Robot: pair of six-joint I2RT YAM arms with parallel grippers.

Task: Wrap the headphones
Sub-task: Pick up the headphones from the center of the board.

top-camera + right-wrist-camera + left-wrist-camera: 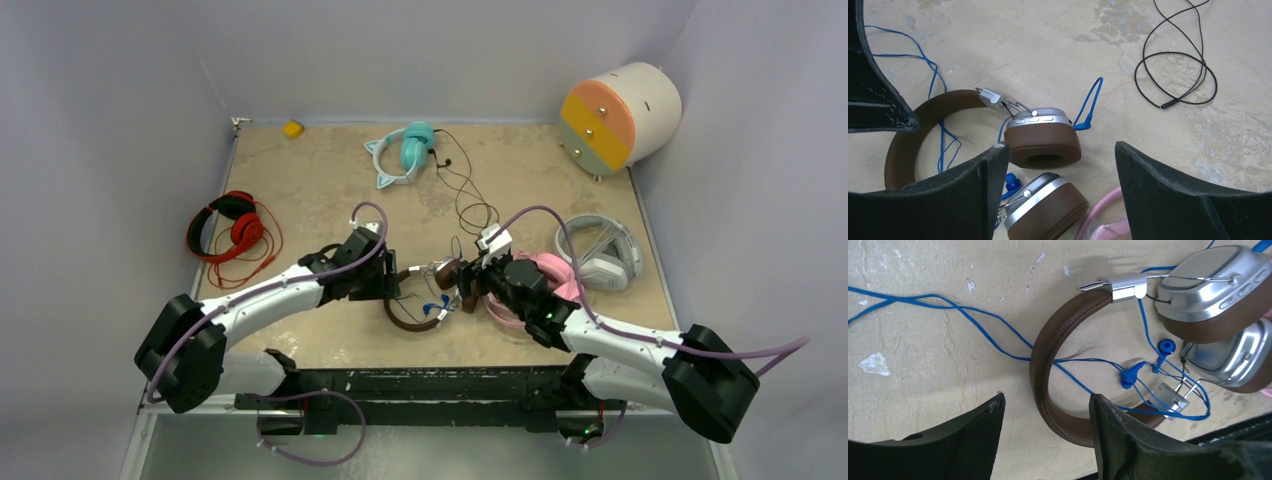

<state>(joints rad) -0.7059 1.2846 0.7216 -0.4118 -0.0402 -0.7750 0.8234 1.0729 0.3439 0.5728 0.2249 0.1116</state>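
The brown headphones (pixel 412 318) with silver cups lie at the near middle of the table, their blue cord (pixel 973 315) loose and tangled to the left and across the band (pixel 1040 360). My left gripper (pixel 396 284) is open in the left wrist view (pixel 1045 396), with the band lying between its fingers and the cord running past the right fingertip (pixel 1098 402). My right gripper (pixel 468 282) is open and empty (pixel 1059 146) over the two cups (pixel 1043 142). The pink headphones (pixel 548 272) lie under the right arm; their band shows (pixel 1100 212). The grey-white headphones (pixel 605 252) lie at the right.
Red headphones (pixel 228 228) lie at the left, and teal cat-ear headphones (pixel 405 150) at the back with a loose black cable (pixel 470 195), which also shows in the right wrist view (pixel 1178 75). A round drawer unit (pixel 620 115) stands at the back right. A small yellow object (pixel 292 128) lies at the back edge.
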